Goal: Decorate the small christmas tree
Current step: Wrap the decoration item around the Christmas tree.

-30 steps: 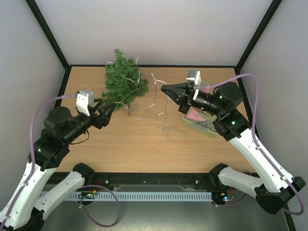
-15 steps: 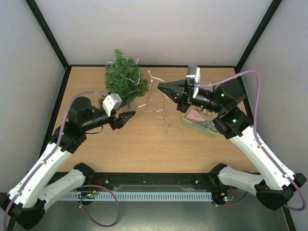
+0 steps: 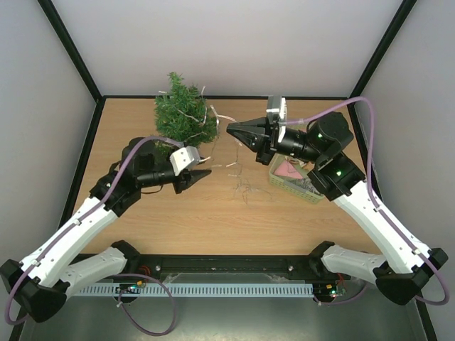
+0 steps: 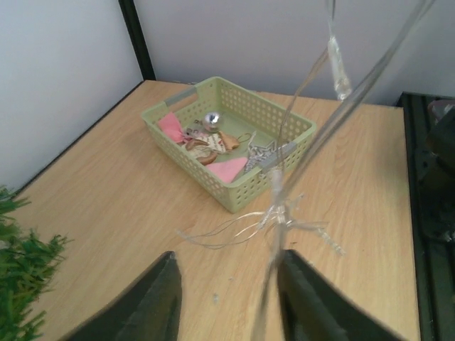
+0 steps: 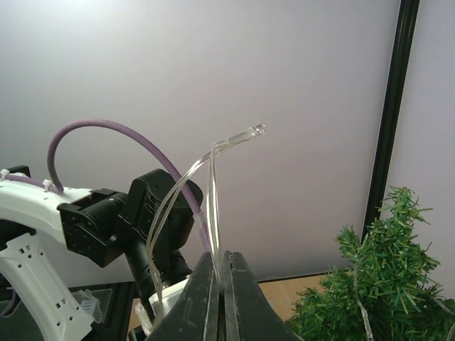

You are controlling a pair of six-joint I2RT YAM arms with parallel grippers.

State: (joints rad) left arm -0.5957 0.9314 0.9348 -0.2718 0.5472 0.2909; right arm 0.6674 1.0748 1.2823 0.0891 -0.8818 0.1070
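Note:
The small christmas tree (image 3: 183, 114) stands at the back left of the table, with strands of a clear light string on it. My right gripper (image 3: 231, 129) is shut on the light string (image 3: 242, 190) and holds it in the air just right of the tree; the string hangs down to a loose tangle on the table. The right wrist view shows the jaws closed on the string (image 5: 212, 185), with the tree (image 5: 377, 284) at lower right. My left gripper (image 3: 202, 174) is open, low over the table. In its wrist view the string (image 4: 281, 206) passes just inside the right finger (image 4: 306, 298).
A pale green basket (image 3: 302, 195) with pink and other small ornaments sits at the right, under my right arm; it also shows in the left wrist view (image 4: 249, 188). Black frame posts and grey walls close the back and sides.
My left gripper has swung away from the tree's base, rightward and forward toward the hanging string. My right gripper has moved a little left toward the tree with the string.

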